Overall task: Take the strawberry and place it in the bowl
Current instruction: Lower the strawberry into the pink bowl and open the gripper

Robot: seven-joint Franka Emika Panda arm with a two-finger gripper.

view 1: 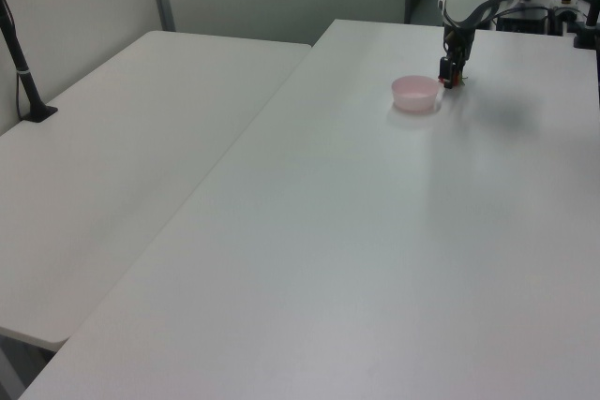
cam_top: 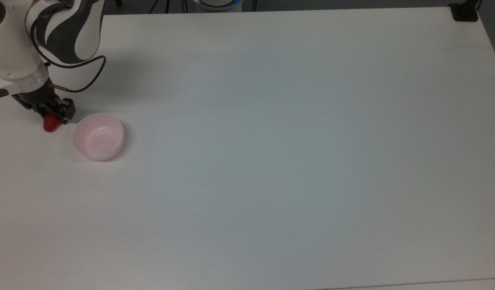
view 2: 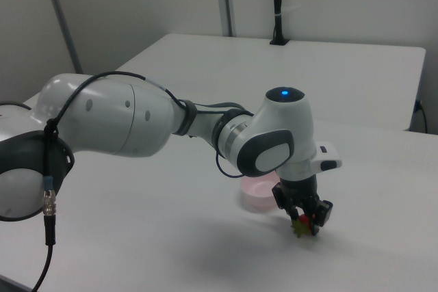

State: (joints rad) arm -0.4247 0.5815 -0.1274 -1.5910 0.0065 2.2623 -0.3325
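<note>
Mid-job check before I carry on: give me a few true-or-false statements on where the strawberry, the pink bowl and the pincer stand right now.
1. The small glossy red strawberry lies inside the round pale pink plastic bowl. False: it is on the white table, at the top view's left of the bowl.
2. The pincer is down at the strawberry, covering its cap end in the top view. True.
3. The bowl holds nothing. True.
4. The bowl is tipped on its side. False: it stands upright, opening up.
5. The strawberry touches the bowl. False: a gap of bare table shows between them in the top view.
</note>
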